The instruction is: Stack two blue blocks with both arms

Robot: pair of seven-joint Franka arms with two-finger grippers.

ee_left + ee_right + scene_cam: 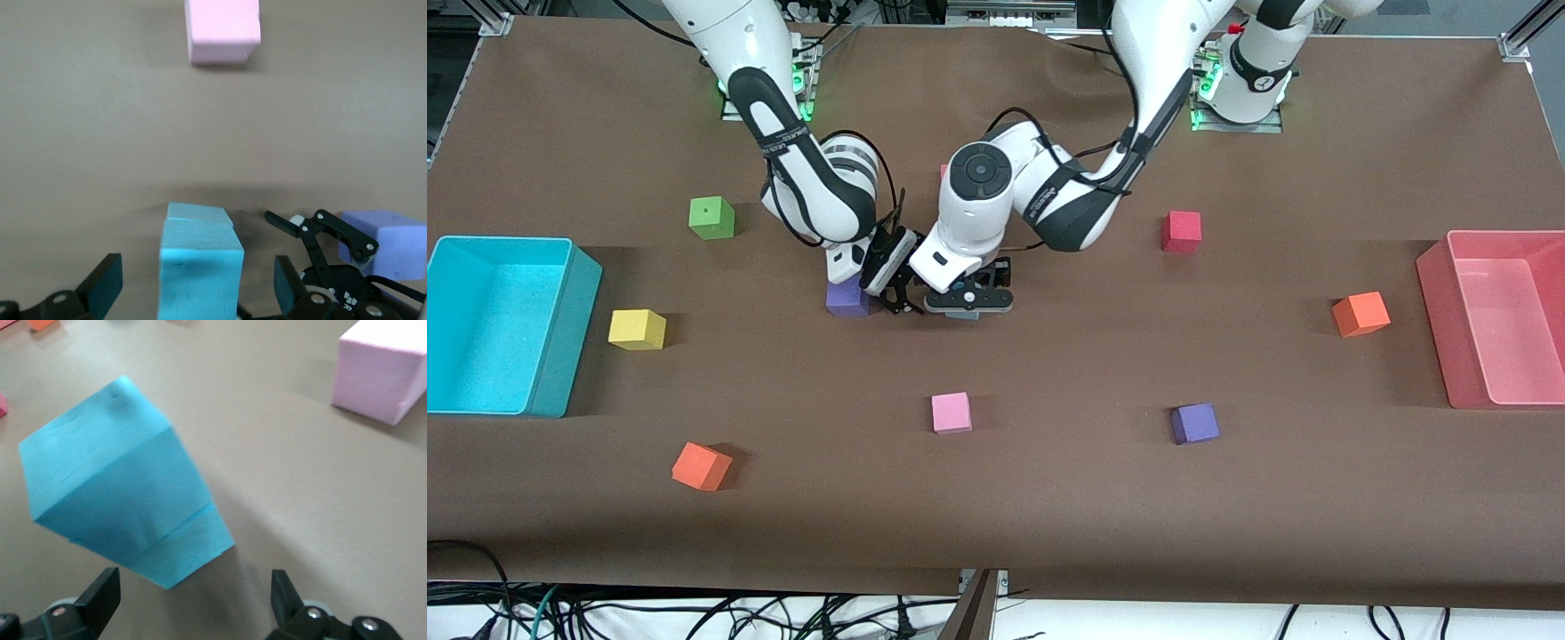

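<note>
Two sky-blue blocks stand stacked, one (200, 263) on top of the other (198, 213). In the right wrist view the stack (113, 493) looks tilted. In the front view the left hand hides it. My left gripper (969, 307) is over the stack, open, with its fingers (107, 280) above the top block and apart from it. My right gripper (898, 298) is beside it toward the right arm's end, open and empty, with the stack just past its fingers (100, 597).
A purple cube (847, 298) lies right by the right gripper. A pink cube (951, 412) lies nearer the front camera. Other cubes include purple (1194, 423), orange (702, 466), yellow (637, 329), green (711, 218) and red (1182, 231). There is a cyan bin (560, 338) and a pink bin (1436, 302).
</note>
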